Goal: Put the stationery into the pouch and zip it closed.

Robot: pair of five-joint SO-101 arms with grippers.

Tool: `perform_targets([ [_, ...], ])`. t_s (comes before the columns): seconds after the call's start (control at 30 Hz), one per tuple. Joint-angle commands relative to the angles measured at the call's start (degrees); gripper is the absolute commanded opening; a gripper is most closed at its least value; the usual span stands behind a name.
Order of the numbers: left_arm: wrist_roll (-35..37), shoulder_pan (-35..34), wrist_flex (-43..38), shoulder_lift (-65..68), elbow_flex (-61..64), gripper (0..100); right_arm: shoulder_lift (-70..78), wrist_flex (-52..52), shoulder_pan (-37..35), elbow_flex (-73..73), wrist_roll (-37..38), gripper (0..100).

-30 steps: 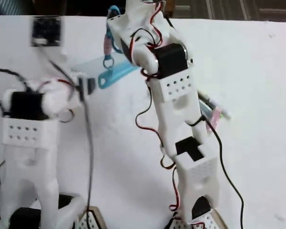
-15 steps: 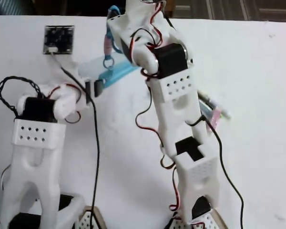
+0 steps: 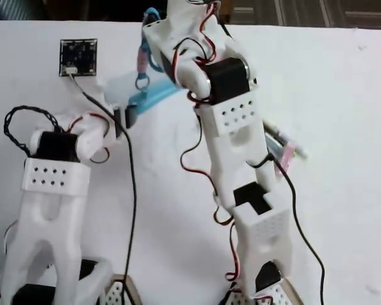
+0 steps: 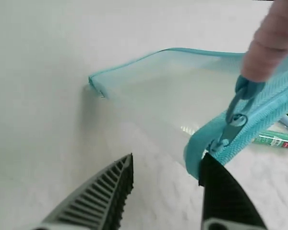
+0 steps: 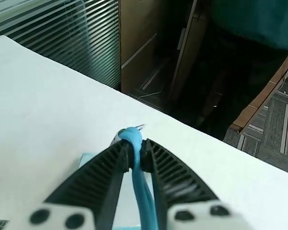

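1. Pouch. The pouch [image 3: 146, 98] is tilted, its zipper edge held up off the table, at about 11 o'clock from the table centre in the high view. Its body is pale and translucent [image 4: 173, 86], with teal edging. A teal zipper band [image 4: 273, 103] runs along one long side. A zipper pull [image 4: 233, 115] sits on this band, and a pink charm [image 4: 273, 38] rises from the pull. The contents of the pouch cannot be made out.

2. Grippers. The right gripper [image 5: 136, 148] is at 12 o'clock of the pouch, raised above it. Its fingers are clamped onto a blue cord loop [image 5: 133, 136] at the upper end of the pink charm [image 3: 141, 60]. The left gripper [image 4: 165, 187] is at 7 o'clock of the pouch, low over the table. Its jaws are spread wide and hold nothing. One fingertip is at the end of the zipper band, but contact cannot be confirmed.

3. Surface and room. The table [image 3: 343, 95] is white and matte. Beyond its far edge are window blinds [image 5: 72, 33] and a dark floor.

4. Other items. Several pens [image 3: 282, 151] lie at 3 o'clock of the right arm [image 3: 232, 121], well apart from the pouch. The arm covers part of them. A green one [image 4: 273, 139] is visible past the zipper band. A black cable [image 3: 130, 190] crosses the table beside the left arm.
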Motion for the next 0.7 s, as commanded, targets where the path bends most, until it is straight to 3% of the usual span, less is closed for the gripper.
perform_targets([
  [0.0, 0.09, 0.04, -3.43, -1.54, 1.49, 24, -0.48, -0.31, -0.04, -2.02, -0.35, 1.7],
  [0.13, 0.09, 0.04, -7.56, -1.54, 4.13, 22, -1.01, -0.31, -0.13, -2.02, -0.62, 1.7],
  [0.4, -0.35, -0.31, -19.52, -1.54, 8.53, 3, -1.1, -0.31, -0.13, -2.11, -0.26, 1.7],
  [0.5, -0.44, -0.31, -19.6, -1.63, 8.0, 2, -1.1, -0.31, 0.04, -2.11, -0.26, 1.7],
  [0.67, -9.41, -0.4, -14.68, -1.63, 4.75, 2, -1.1, -0.31, 0.31, -2.29, -0.26, 1.7],
])
